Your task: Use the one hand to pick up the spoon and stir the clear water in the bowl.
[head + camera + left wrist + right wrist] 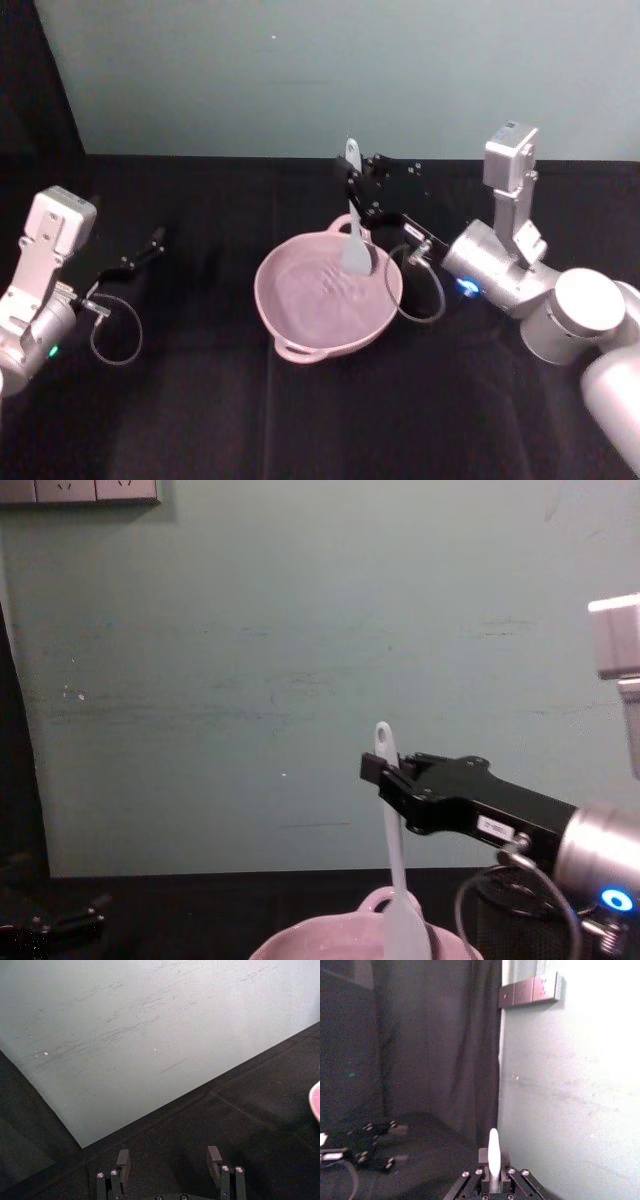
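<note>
The pale pink bowl (300,318) sits mid-table on the black cloth, its loop handle toward me. Rippled clear water (318,290) shows inside it. My right gripper (353,192) reaches in from the right above the bowl's far rim and is shut on the white spoon (354,235). The spoon stands nearly upright, its oval end down in the bowl. From the chest, the spoon (392,840) runs down from the right gripper (384,773) into the bowl (330,946). The spoon handle (493,1152) sticks up between the fingers. My left gripper (152,243) rests at the far left, open (168,1156).
A cable loops off the right wrist (425,290) beside the bowl's right rim. Bare black cloth lies behind that wrist. The pale green wall (320,70) closes the back of the table. Bare black cloth (200,400) lies in front of the bowl.
</note>
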